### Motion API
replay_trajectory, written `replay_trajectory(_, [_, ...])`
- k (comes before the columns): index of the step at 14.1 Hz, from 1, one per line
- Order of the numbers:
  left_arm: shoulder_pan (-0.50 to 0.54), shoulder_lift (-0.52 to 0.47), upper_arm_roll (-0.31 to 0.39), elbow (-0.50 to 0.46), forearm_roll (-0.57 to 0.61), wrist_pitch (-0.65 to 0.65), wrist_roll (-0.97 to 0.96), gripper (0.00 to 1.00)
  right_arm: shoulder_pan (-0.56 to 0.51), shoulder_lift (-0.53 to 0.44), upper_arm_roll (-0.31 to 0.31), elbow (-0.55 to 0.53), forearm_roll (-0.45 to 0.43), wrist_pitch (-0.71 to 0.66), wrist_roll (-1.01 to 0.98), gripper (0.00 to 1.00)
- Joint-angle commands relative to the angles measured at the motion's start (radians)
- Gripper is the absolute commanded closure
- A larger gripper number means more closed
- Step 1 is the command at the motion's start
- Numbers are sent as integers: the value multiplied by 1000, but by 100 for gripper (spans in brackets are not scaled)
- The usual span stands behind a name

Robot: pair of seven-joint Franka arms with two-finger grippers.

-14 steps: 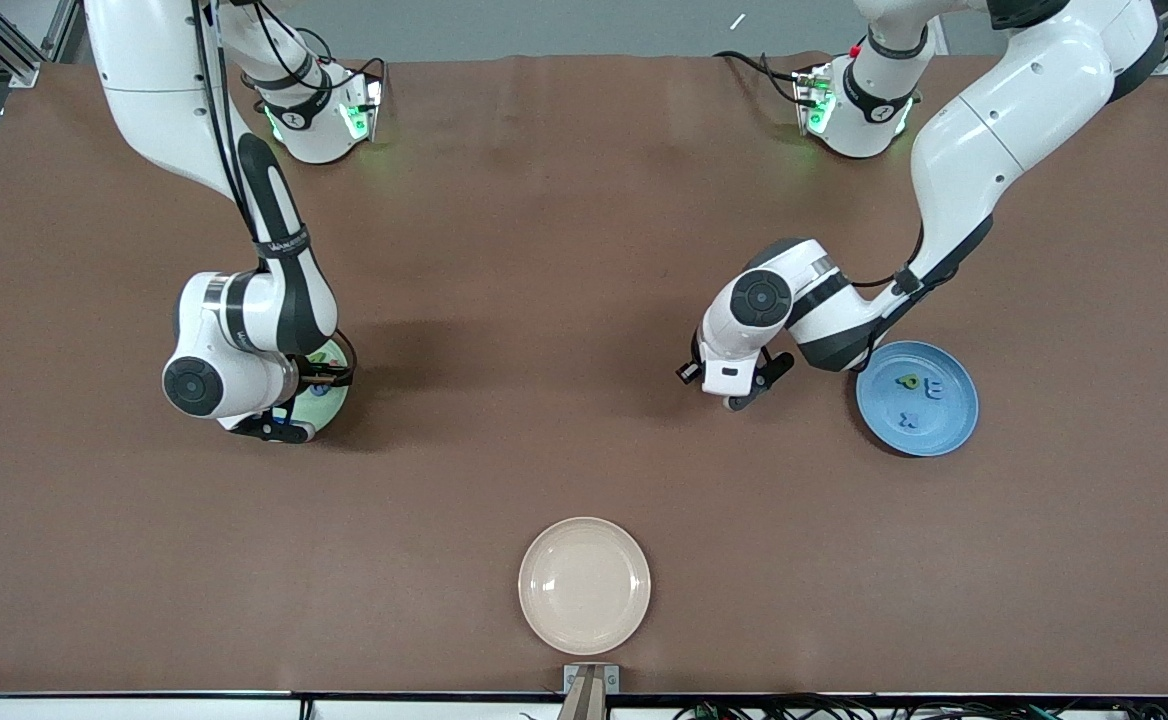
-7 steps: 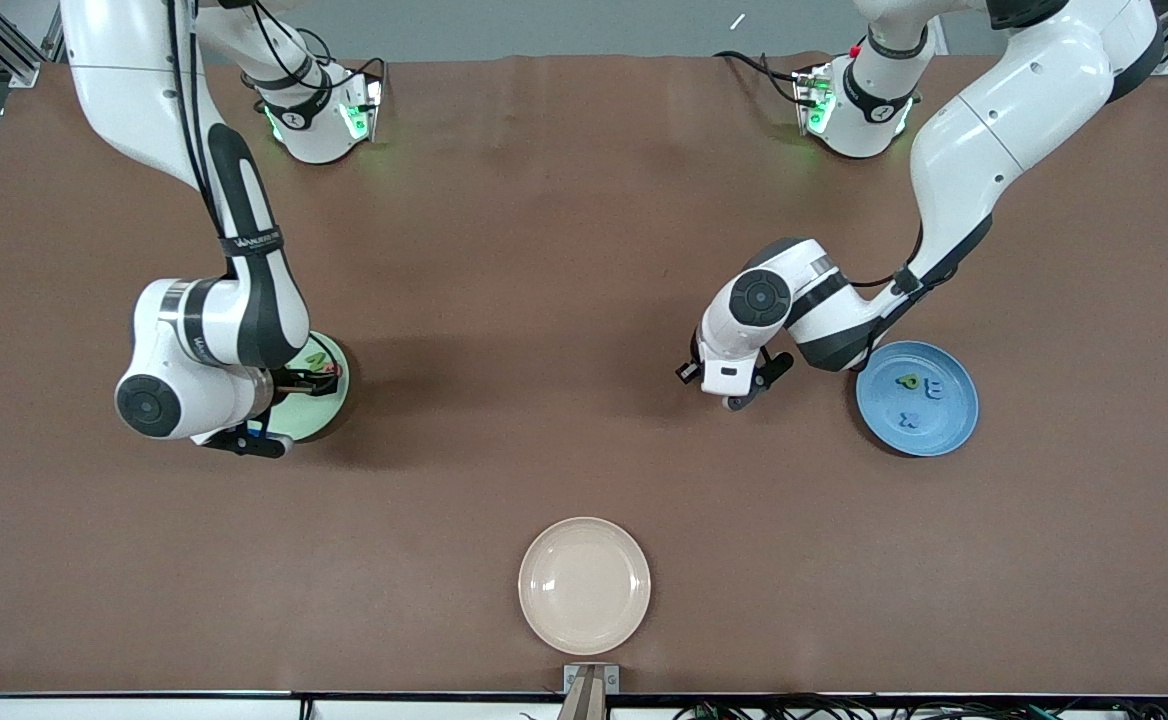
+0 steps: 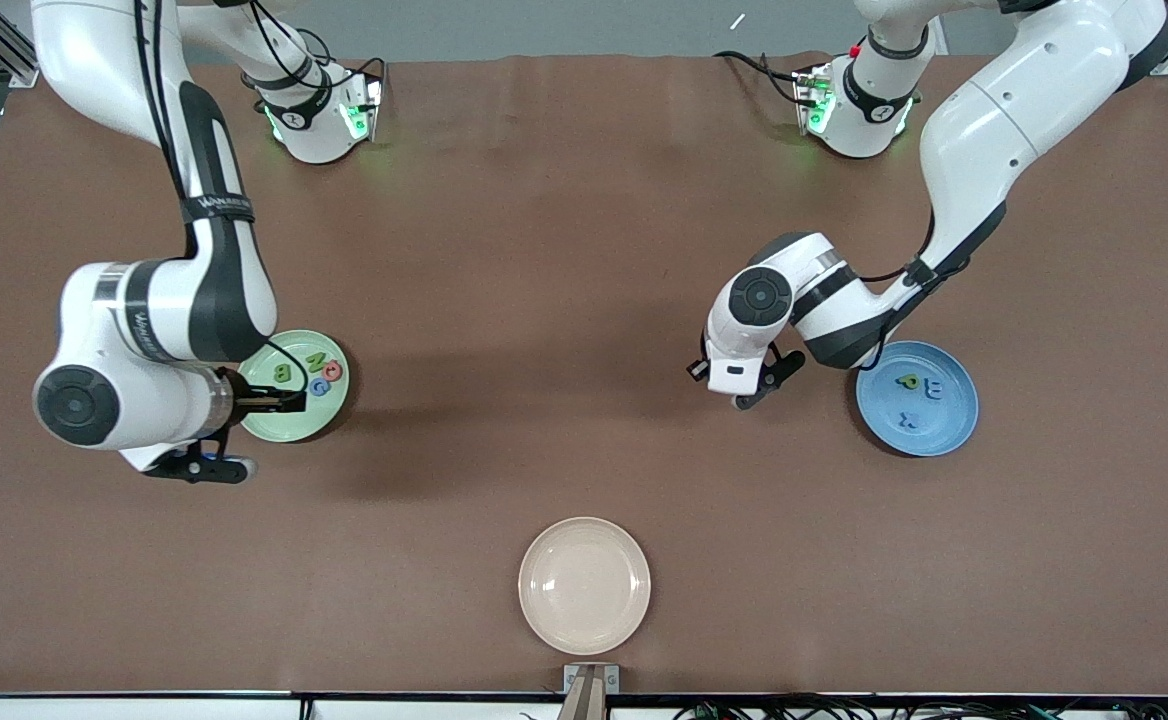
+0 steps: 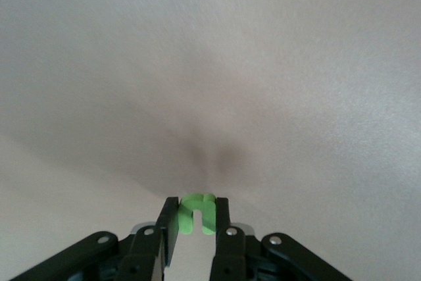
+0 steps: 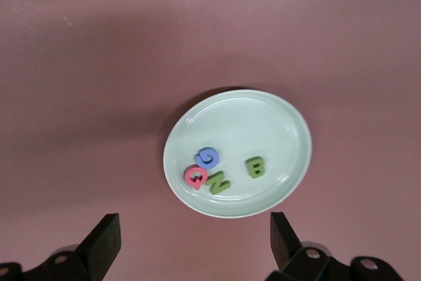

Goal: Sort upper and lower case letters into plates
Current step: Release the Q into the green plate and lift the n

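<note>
While left gripper (image 4: 195, 228) pinches green letter (image 4: 196, 212) | right gripper (image 5: 194, 245) spread over green plate (image 5: 289, 129), 4 letters in | next: carry to blue plate (image 3: 954, 425).

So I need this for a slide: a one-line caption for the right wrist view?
Open right gripper over the green plate holding four letters.

L hand (image 4: 196, 218) clamped shut; R hand (image 5: 194, 241) wide apart.

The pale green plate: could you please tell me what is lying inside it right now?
In the pale green plate lie four letters: a green B, a green N, a blue G and a red letter. Nothing covers them in the right wrist view.
</note>
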State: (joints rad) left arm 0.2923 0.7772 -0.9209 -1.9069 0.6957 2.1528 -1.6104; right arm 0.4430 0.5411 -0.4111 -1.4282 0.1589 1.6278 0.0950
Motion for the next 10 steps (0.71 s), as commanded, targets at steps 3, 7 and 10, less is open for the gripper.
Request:
replay_trajectory(3, [291,-35,-214,-17,4,-172,222,89,-145,-44,0,43,-24,-138,-226,0])
replay_trajectory(7, [499,-33,-262,-52,2,-188,452,89,-263,-101,-1,41,-16,-141,-307,0])
replay_trajectory(10, [622,-21,-265,-86,2,-165,611,89,-267,-171,-20,43,-24,-146,-294,0])
